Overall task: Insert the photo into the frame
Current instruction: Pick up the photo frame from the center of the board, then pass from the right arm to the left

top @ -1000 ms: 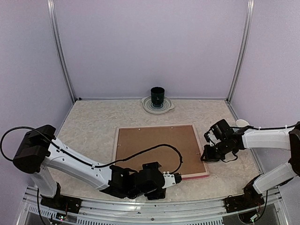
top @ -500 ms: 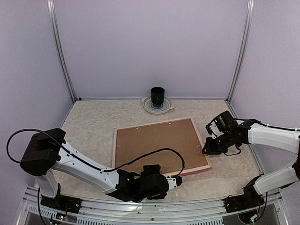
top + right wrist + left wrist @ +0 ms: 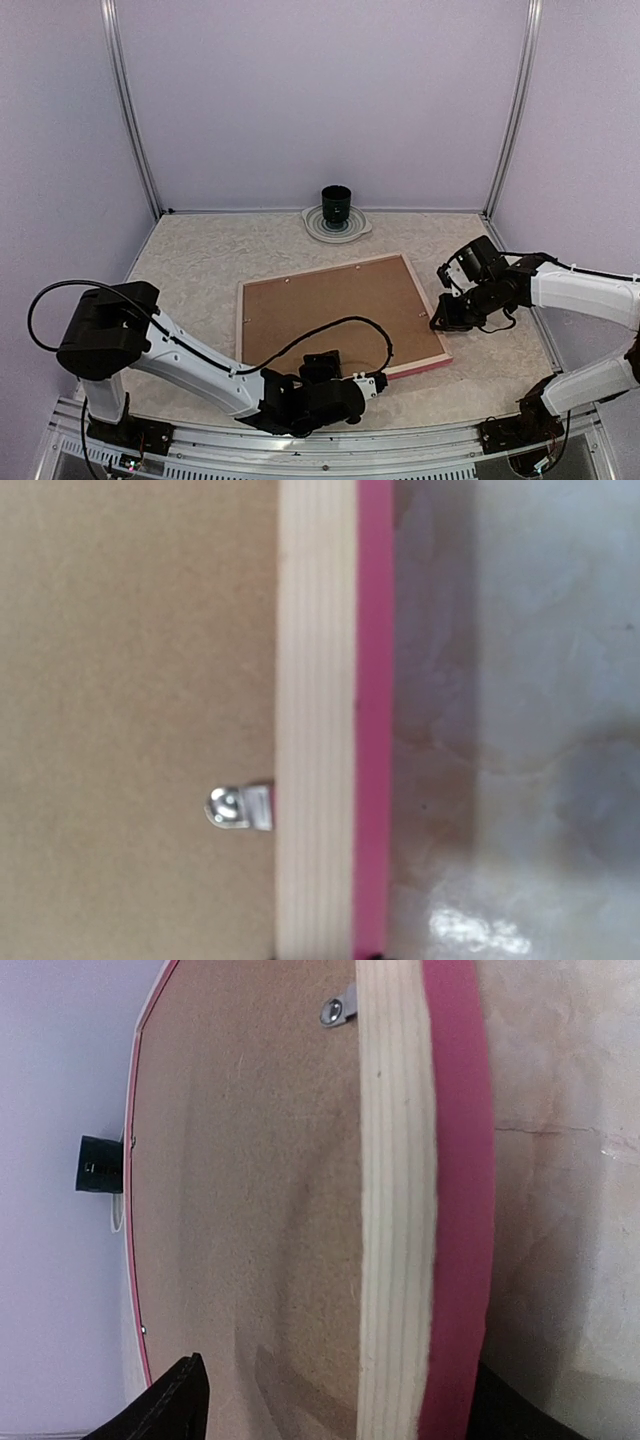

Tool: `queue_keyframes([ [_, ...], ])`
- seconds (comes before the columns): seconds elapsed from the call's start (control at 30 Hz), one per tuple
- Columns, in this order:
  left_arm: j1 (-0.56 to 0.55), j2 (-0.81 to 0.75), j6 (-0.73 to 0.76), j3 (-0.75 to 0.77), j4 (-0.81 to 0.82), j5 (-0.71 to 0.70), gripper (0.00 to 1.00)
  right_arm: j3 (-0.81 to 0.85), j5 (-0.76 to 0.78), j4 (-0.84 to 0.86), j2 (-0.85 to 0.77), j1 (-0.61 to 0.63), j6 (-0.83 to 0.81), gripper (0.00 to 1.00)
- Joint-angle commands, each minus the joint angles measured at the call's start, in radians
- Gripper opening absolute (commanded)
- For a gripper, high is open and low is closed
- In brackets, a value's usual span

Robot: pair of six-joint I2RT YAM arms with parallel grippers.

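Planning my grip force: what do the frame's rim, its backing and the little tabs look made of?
Frame rim: likely pale wood, straight grain showing, outer side painted pink. Backing board: seemingly brown fibreboard, matte and finely flecked. Tab: shiny metal, screw-fixed.

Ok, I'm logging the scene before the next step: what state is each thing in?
Frame, back up on the table.
Board, seated in the frame's back.
Clip, lying on the board at the rim.
Cup, upright on the plate.
Plate, flat at the table's back.
Left gripper, open, fingers astride the frame's near edge.
Right gripper, at the frame's right edge; grip unclear.
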Motion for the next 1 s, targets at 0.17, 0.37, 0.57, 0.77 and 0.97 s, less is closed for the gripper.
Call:
queue_keyframes([
  [0.17, -0.017, 0.052, 0.015, 0.014, 0.056, -0.107, 0.69, 0.052, -0.079, 0.059, -0.023, 0.017, 0.009, 0.13],
  [0.37, -0.024, 0.046, 0.022, 0.014, 0.068, -0.119, 0.61, 0.046, -0.063, 0.064, -0.006, 0.017, 0.007, 0.13],
  [0.57, -0.032, 0.047, 0.039, 0.021, 0.063, -0.113, 0.50, 0.040, -0.043, 0.073, 0.015, 0.017, 0.008, 0.16],
  [0.77, -0.038, 0.045, 0.038, 0.029, 0.052, -0.118, 0.29, 0.034, -0.019, 0.077, 0.030, 0.017, 0.006, 0.17],
  [0.97, -0.042, 0.046, 0.041, 0.041, 0.038, -0.125, 0.24, 0.035, -0.012, 0.084, 0.043, 0.017, 0.004, 0.18],
])
